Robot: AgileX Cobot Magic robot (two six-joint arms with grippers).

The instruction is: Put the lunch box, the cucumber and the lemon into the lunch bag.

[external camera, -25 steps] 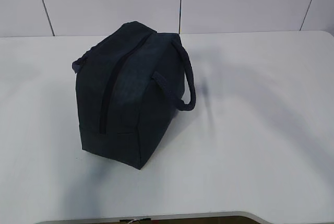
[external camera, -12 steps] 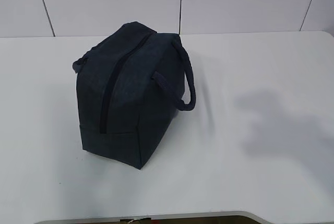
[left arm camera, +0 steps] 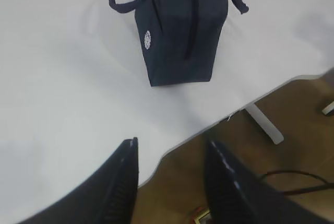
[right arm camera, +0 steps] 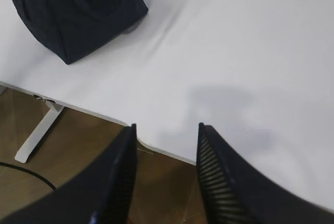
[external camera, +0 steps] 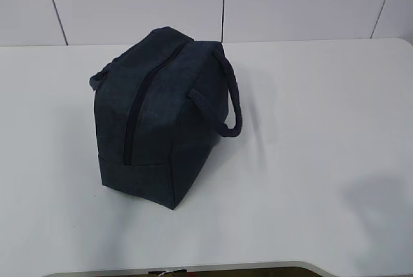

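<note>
The lunch bag (external camera: 164, 114), zipped shut, is being left standing toward the desk's (external camera: 322, 109) back left while an arm's shadow is withdrawing to the front right corner; the left gripper (left arm camera: 172, 182) and right gripper (right arm camera: 166, 177) are being held parted and empty, suggesting packing is over.

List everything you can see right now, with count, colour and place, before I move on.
lunch bag: one, dark navy, left of centre on the table, zipper closed along its top
bag handles: two, navy, one loop on each side of the bag
round logo: one, white, on the bag's side panel, seen from the left wrist
table: one, white
table leg: one, white, under the near edge
cable: one, dark, on the brown floor
lunch box, cucumber, lemon: none in view
left gripper: fingers apart, empty, over the table's near edge
right gripper: fingers apart, empty, over the near edge
</note>
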